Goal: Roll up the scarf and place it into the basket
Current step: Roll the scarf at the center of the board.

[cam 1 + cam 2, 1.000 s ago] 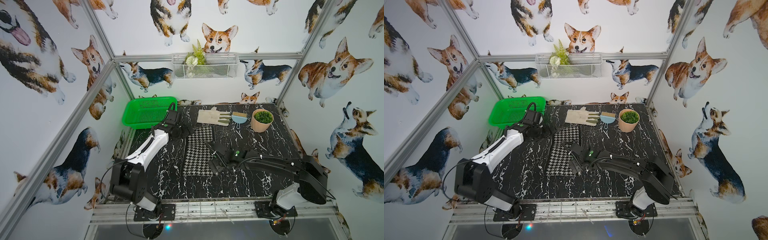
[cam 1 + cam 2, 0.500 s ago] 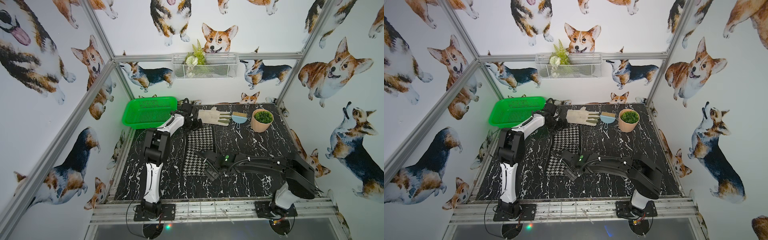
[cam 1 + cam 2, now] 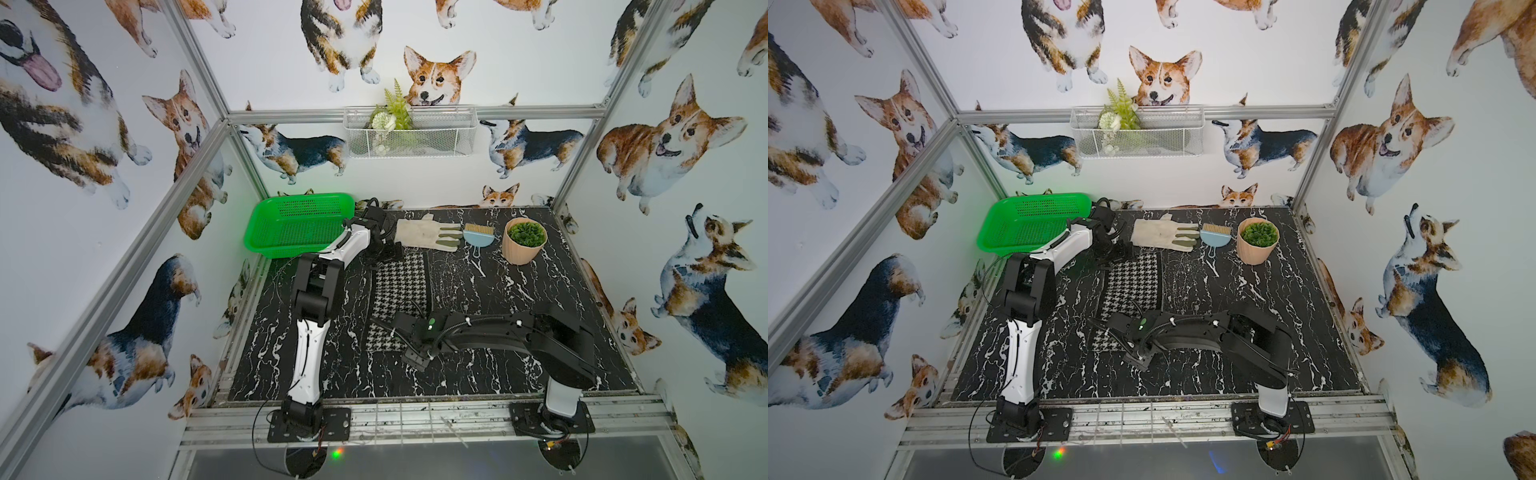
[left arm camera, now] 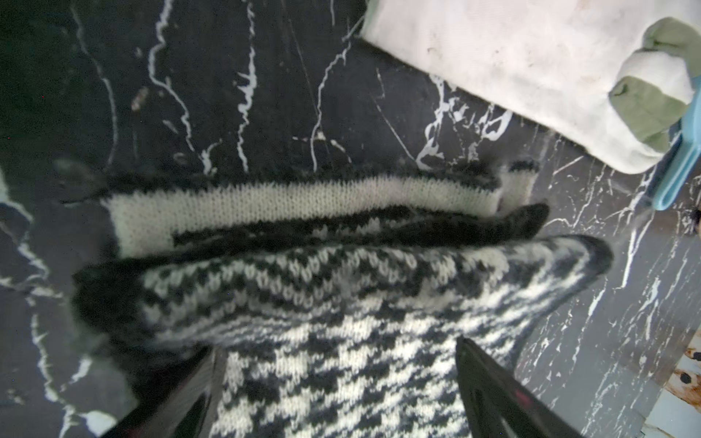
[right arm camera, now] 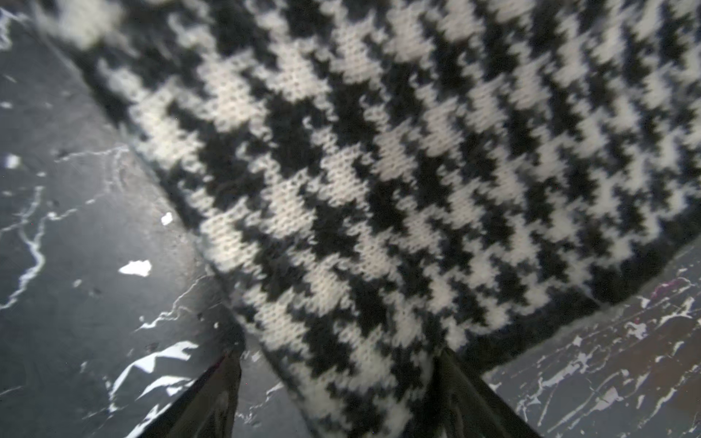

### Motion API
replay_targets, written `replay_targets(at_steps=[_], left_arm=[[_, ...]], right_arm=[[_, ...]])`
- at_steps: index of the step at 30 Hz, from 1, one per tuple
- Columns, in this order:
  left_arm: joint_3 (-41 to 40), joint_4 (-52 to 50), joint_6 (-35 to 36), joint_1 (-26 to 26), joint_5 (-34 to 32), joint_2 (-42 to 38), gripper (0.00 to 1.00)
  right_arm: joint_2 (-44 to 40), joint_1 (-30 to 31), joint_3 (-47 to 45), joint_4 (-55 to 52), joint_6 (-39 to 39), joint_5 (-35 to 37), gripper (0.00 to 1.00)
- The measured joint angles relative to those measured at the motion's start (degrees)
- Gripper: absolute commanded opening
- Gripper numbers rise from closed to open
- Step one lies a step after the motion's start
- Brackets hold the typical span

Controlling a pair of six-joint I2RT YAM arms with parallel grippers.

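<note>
Since a second ago the left arm has unfolded forward, and the left gripper (image 3: 383,254) hangs, jaws wide apart, over the doubled-over 12 o'clock end of the scarf (image 3: 401,286), which lies flat at centre; the basket (image 3: 305,196) sits empty at 10 o'clock. The right gripper (image 5: 337,364), jaws apart, straddles the 6 o'clock corner. Soft, light, floppy knit: probably best pinched at an end edge, both layers together

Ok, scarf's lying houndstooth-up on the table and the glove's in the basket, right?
Not quite. The glove lies on the table, outside the basket, not in it; both top views show this. The scarf does lie houndstooth-up on the table.
</note>
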Motion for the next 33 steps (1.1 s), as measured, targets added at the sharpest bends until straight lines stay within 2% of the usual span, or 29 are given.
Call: replay_targets(at_steps=[5, 8, 13, 18, 23, 31, 33], left_arm=[[2.9, -2.1, 1.1, 0.2, -0.2, 2.0, 0.96], [4.5, -3.3, 1.5, 0.3, -0.4, 3.0, 0.96], [11.5, -6.6, 2.6, 0.9, -1.5, 7.1, 0.96], [19.6, -10.9, 3.6, 1.0, -2.2, 11.7, 0.96], [25.1, -13.6, 4.5, 1.0, -3.1, 14.5, 0.96], [26.6, -14.1, 6.9, 1.3, -3.9, 14.9, 0.96], [26.7, -14.1, 7.6, 1.3, -3.8, 14.7, 0.95]], right_arm=[[2.1, 0.1, 2.0, -0.5, -1.0, -0.7, 0.59], [2.7, 0.1, 2.4, -0.8, -1.0, -1.3, 0.56], [2.7, 0.5, 2.5, -1.4, -0.6, -1.7, 0.53], [3.3, 1.0, 3.4, -2.4, 0.3, -2.3, 0.42], [4.7, 2.0, 5.5, -4.7, 0.3, -1.4, 0.38], [7.8, 2.4, 9.1, -8.5, -0.9, 0.8, 0.36], [8.9, 2.2, 10.0, -9.1, -1.2, 1.6, 0.32]])
